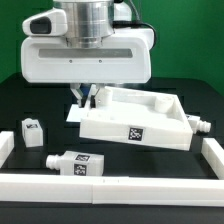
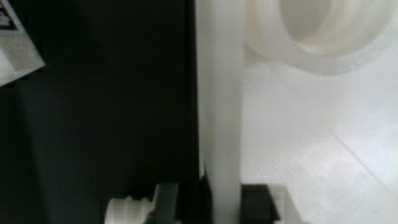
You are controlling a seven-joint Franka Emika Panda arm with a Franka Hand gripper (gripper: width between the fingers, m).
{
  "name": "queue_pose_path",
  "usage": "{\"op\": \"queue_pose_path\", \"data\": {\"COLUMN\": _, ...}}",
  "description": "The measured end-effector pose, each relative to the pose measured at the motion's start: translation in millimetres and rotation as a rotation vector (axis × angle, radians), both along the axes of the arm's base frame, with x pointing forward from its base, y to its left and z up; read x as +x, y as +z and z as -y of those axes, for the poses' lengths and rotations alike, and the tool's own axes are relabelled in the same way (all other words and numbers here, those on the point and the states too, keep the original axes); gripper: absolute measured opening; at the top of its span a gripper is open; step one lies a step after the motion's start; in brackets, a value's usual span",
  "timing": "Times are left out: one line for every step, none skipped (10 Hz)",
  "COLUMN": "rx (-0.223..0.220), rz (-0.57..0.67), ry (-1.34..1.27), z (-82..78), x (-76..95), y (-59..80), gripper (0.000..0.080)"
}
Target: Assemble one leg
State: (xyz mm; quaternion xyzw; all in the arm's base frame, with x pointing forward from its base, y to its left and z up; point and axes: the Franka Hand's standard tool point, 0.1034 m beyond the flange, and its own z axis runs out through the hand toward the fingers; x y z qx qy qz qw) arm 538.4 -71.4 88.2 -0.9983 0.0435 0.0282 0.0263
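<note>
The large white tray-like tabletop (image 1: 135, 120) is held up above the middle of the table. My gripper (image 1: 88, 97) is at its far corner on the exterior view's left. In the wrist view my gripper (image 2: 217, 203) has its two dark fingers (image 2: 173, 203) on either side of the tabletop's thin wall (image 2: 217, 110), closed on it. A round socket (image 2: 329, 35) shows inside the tabletop. One white leg (image 1: 33, 131) stands at the exterior view's left. Another leg (image 1: 75, 162) lies in front. A third leg (image 1: 201, 125) sticks out at the tabletop's right end.
A low white U-shaped fence (image 1: 110, 186) runs along the front and both sides of the black table. A white ridged round shape (image 2: 128, 210) sits beside one finger; I cannot tell what it is. A tagged white piece (image 2: 15, 45) shows at the wrist view's edge.
</note>
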Motion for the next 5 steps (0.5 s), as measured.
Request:
{"op": "queue_pose_path", "data": {"rx": 0.0, "rz": -0.001, "ry": 0.0, "z": -0.2, "x": -0.2, "y": -0.4, "gripper": 0.0054}}
{"op": "queue_pose_path", "data": {"rx": 0.0, "rz": -0.003, "ry": 0.001, "z": -3.2, "x": -0.2, "y": -2.5, "gripper": 0.0054}}
{"op": "queue_pose_path", "data": {"rx": 0.001, "rz": -0.01, "ry": 0.013, "z": -12.5, "x": 0.5, "y": -8.3, "gripper": 0.0054}}
{"op": "queue_pose_path", "data": {"rx": -0.001, "rz": -0.018, "ry": 0.009, "z": -23.8, "x": 5.7, "y": -19.0, "gripper": 0.0054}}
{"op": "queue_pose_path", "data": {"rx": -0.005, "rz": -0.018, "ry": 0.011, "z": -35.6, "x": 11.8, "y": -31.7, "gripper": 0.0054}}
